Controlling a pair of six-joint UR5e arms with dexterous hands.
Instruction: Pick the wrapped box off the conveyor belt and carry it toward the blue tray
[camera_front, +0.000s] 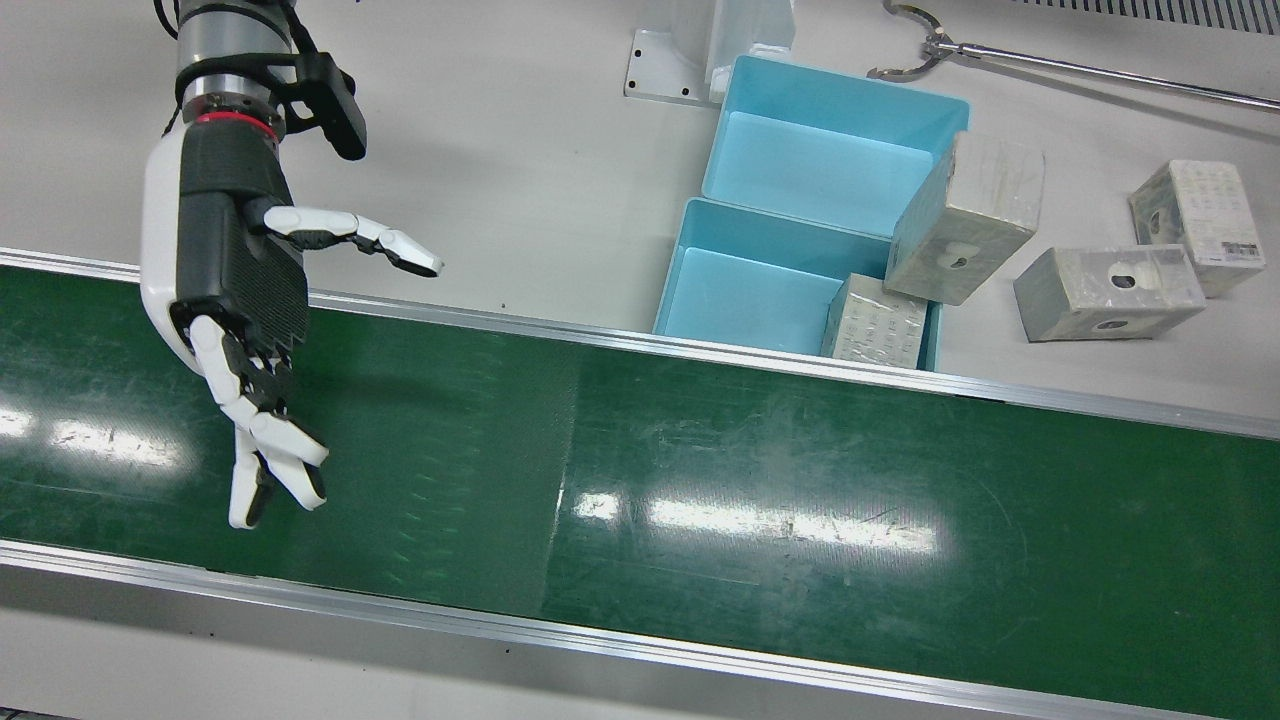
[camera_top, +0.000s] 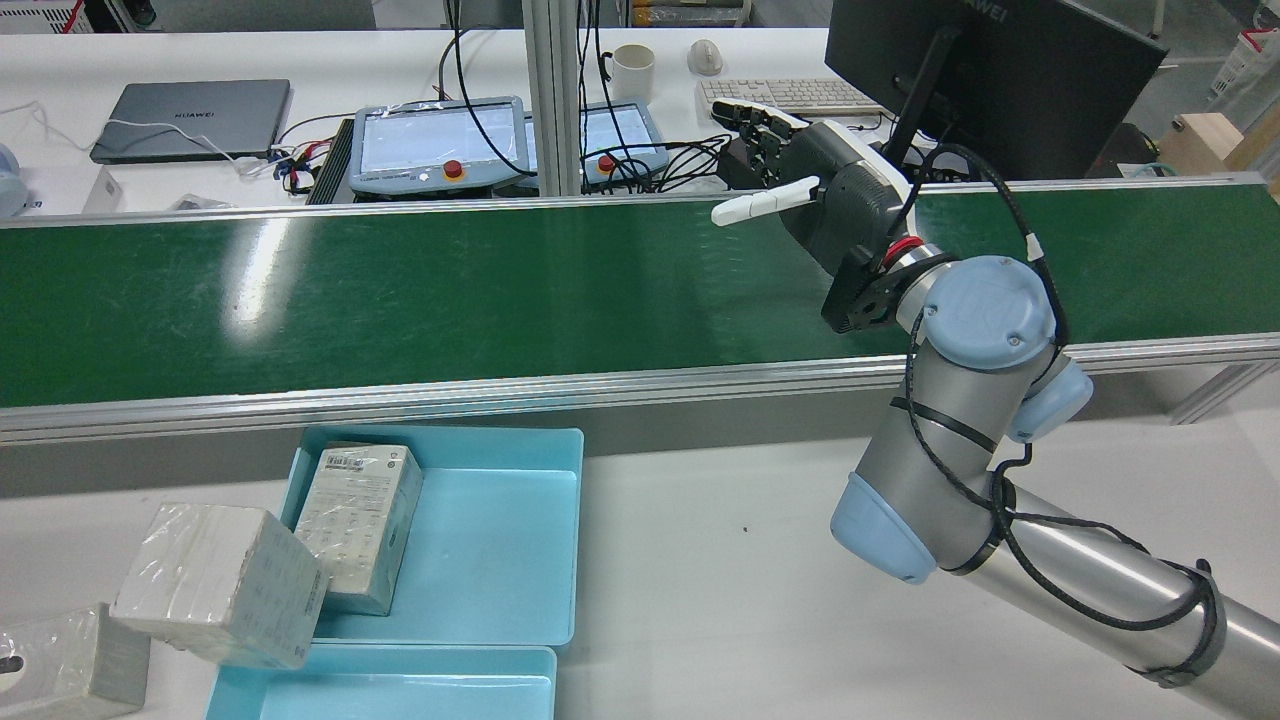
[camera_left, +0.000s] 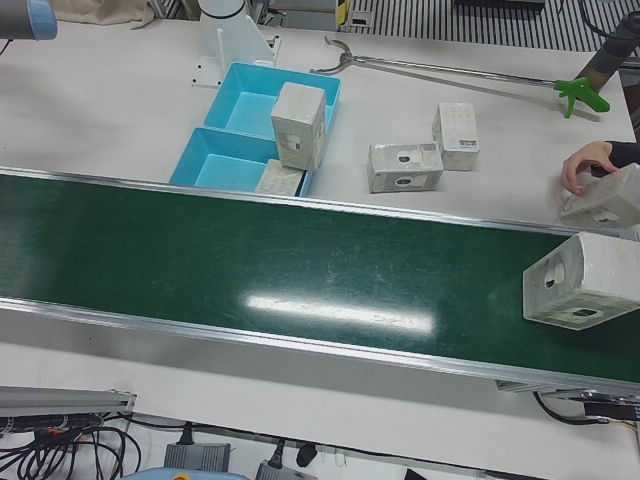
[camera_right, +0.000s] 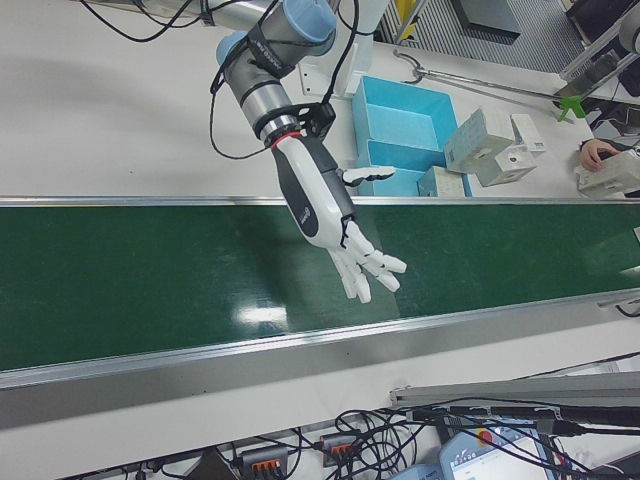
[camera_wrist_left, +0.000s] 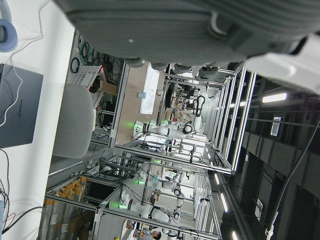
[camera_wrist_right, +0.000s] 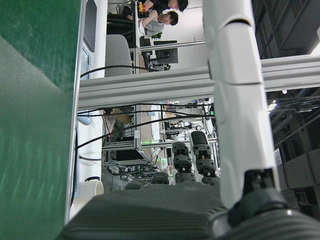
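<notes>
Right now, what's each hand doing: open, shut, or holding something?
Right hand: open, fingers spread above the green conveyor belt, holding nothing.
Left hand: only its grey palm edge shows in its own camera; it is open, holding nothing.

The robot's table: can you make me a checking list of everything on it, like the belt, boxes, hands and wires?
Surface: green conveyor belt, scuffed, with glare.
Job's things: one wrapped box on the belt's far end; two blue trays, one box inside the nearer tray, another leaning on a rim.
Clutter: loose boxes and a grabber tool on the white table.
Hands: right hand open above the belt, holding nothing; left hand open, holding nothing.
Cables: black cable along the right arm.
Surroundings: a person's hand on a box; laptop, monitor.
</notes>
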